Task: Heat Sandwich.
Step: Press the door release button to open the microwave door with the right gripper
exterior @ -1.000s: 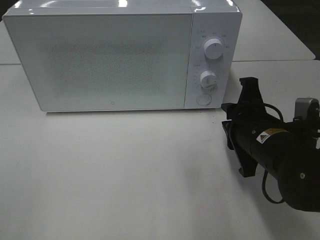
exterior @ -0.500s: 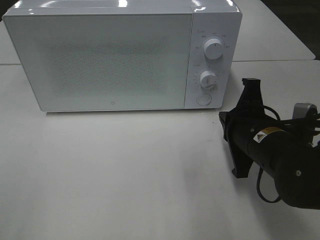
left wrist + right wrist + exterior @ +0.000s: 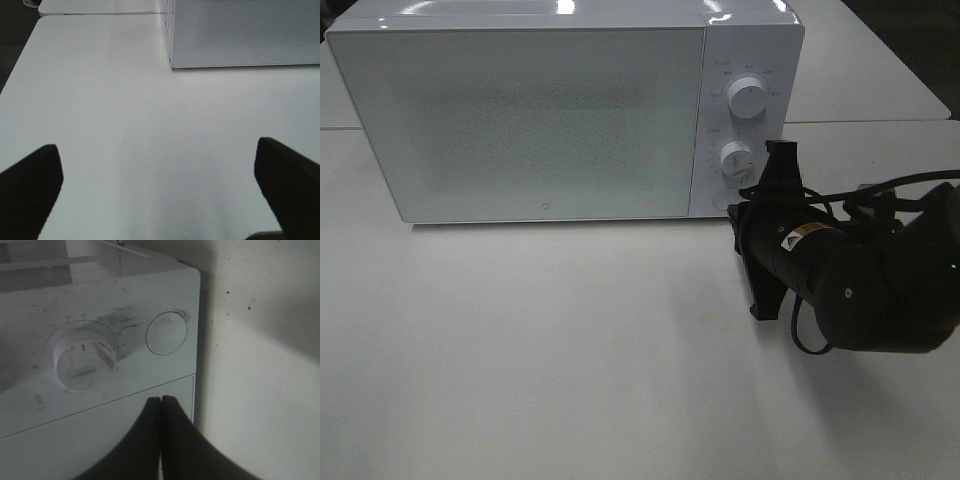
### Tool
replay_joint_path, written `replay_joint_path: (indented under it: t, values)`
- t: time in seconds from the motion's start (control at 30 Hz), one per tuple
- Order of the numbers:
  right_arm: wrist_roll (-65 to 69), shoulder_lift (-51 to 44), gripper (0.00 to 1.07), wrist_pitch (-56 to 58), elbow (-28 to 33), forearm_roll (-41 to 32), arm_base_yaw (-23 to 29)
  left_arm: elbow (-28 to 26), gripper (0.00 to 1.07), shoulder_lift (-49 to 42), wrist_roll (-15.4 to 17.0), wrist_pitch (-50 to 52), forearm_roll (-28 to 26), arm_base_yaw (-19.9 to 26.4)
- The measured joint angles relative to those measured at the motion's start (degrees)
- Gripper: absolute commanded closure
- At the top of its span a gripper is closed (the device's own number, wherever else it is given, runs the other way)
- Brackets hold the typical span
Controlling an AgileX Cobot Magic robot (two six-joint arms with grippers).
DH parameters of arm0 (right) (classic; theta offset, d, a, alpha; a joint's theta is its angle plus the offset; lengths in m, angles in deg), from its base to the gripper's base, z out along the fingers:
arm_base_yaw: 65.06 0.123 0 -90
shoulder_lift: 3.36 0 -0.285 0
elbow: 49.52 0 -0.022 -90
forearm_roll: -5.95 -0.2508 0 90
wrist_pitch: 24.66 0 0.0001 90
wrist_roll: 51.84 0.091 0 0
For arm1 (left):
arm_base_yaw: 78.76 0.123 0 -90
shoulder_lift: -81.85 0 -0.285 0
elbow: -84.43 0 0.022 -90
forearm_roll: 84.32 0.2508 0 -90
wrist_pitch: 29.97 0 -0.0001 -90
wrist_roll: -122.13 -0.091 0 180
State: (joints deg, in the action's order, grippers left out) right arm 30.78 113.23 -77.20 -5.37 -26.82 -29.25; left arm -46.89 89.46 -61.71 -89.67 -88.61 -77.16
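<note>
- White microwave (image 3: 550,110) along the far edge of the pale table (image 3: 570,350), door shut, frosted panel giving no view inside.
- Hidden from all three views: the sandwich, its look and place impossible to tell.
- Right gripper (image 3: 161,402) pinched fully closed on nothing, tips pressed together just short of the control panel, close to the round button (image 3: 166,333) and the lower dial (image 3: 82,362), toward the table's right edge.
- Left gripper (image 3: 157,192) spread wide over the tabletop toward the left edge, holding nothing, facing the microwave's front left corner.
</note>
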Motion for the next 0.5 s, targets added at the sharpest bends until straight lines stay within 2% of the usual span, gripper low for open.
replay_joint_path:
  t: [0.5]
  values:
    - [0.1,8.3,1.07,5.4,-11.0,3.0,-5.4,0.0,0.03,0.0,0.0,0.0,0.0,0.0]
